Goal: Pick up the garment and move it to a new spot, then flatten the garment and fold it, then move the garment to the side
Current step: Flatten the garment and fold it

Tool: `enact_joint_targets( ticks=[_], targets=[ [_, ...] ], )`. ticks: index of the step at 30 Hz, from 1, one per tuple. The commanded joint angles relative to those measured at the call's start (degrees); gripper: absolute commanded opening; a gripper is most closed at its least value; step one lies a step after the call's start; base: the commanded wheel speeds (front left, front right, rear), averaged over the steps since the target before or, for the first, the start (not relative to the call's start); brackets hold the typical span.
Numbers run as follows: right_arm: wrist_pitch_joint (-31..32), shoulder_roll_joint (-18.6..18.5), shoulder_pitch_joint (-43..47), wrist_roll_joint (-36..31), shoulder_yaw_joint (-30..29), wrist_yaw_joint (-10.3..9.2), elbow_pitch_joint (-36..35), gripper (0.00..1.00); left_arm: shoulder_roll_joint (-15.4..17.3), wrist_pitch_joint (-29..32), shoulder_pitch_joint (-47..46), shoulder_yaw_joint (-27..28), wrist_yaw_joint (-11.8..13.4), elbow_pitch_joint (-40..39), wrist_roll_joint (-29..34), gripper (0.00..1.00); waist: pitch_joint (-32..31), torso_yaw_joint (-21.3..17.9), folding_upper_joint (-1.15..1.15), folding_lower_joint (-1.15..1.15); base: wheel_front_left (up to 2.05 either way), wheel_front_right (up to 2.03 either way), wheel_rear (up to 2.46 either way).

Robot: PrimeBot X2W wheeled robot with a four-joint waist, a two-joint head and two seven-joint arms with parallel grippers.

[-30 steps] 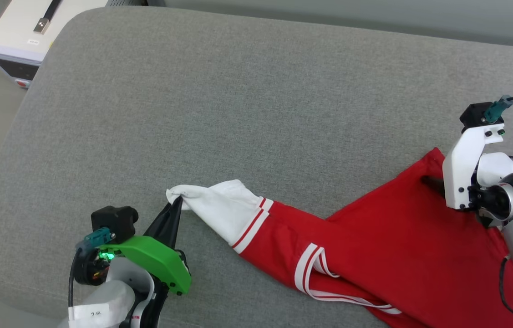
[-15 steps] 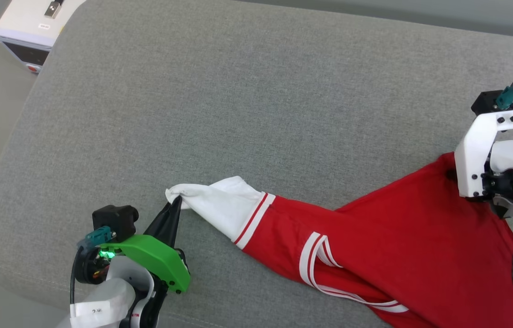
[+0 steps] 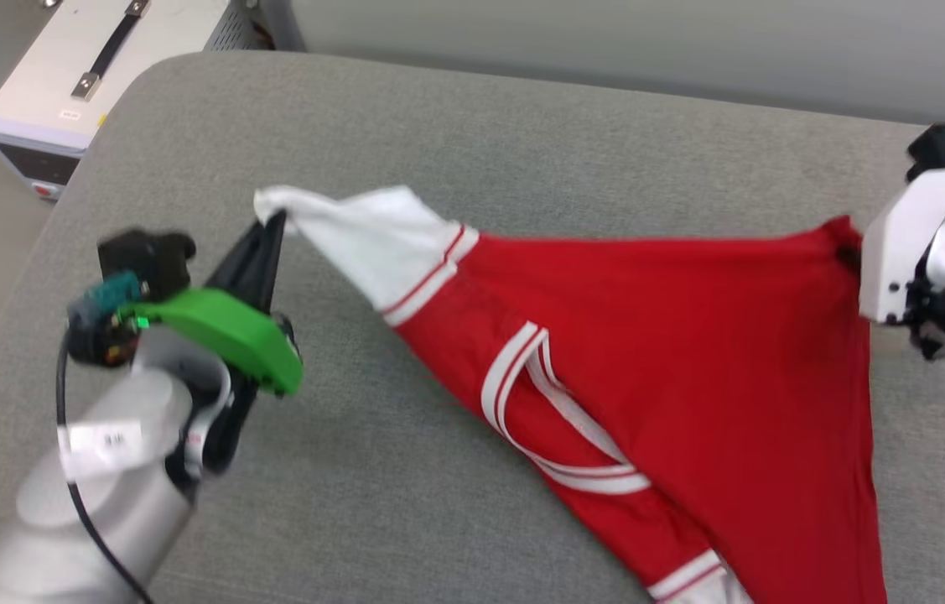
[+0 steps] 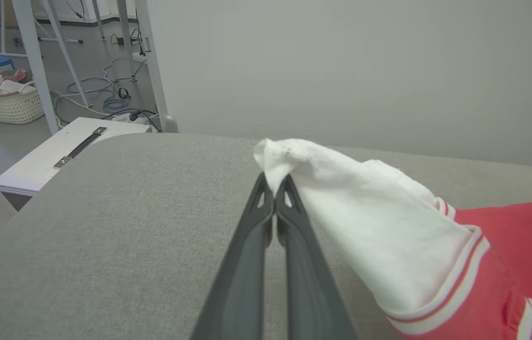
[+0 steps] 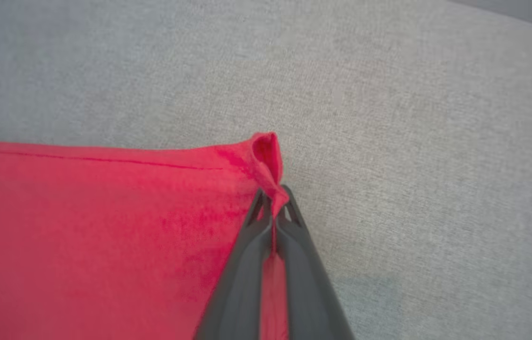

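One garment (image 3: 690, 377), red with white sleeves, was spread over the grey cushion (image 3: 522, 126), from left of the cushion's middle to its right end. Its upper edge was drawn in a nearly straight line and the rest fell in a wedge toward the cushion's near edge. Two sleeves showed: one white sleeve (image 3: 371, 235) pulled out toward the cushion's left end, and a scrap of a second (image 3: 703, 579) at the near edge. One loop of white-and-red striped trim (image 3: 539, 394) lay across the red cloth over the cushion's middle.

Two claws had hold of it. The left claw (image 4: 274, 184), toward the cushion's left end, was pinched fully together on the tip of the white sleeve, which bunched over its fingertips. The right claw (image 5: 273, 200), at the cushion's right end, was likewise closed tight on a red corner (image 5: 266, 151) of the hem, a fold of cloth caught between its fingers. In the head view that arm's white bracket (image 3: 908, 243) hid most of those fingers.

Off the cushion's far-left corner stood one white box (image 3: 61, 109) with one black strap handle (image 3: 111, 50) on top. Behind the cushion's far edge ran a plain pale wall (image 3: 606, 42). Beyond the box, the left wrist view showed one wicker basket (image 4: 6, 104) of pink and white things, loose cables (image 4: 110, 94) on the floor and several white metal legs (image 4: 29, 61).
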Motion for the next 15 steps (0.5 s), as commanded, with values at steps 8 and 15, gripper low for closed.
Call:
enact_joint_targets(
  ticks=[8,15],
  targets=[
    [-11.05,1.8,-9.63,-5.05,-2.8,0.0,3.44,0.0,-2.78,2.04,-18.51,0.7,-5.06,11.44,2.09,0.0,-1.2,-4.74,0.0,-0.01,0.0,0.0,0.0],
    [-17.41,4.82,-21.95,-9.89,-4.58,0.0,6.89,0.0,-3.0,2.22,-35.04,-0.02,-9.07,23.56,6.24,0.0,1.92,-8.4,0.0,-0.01,0.0,0.0,0.0]
  ],
)
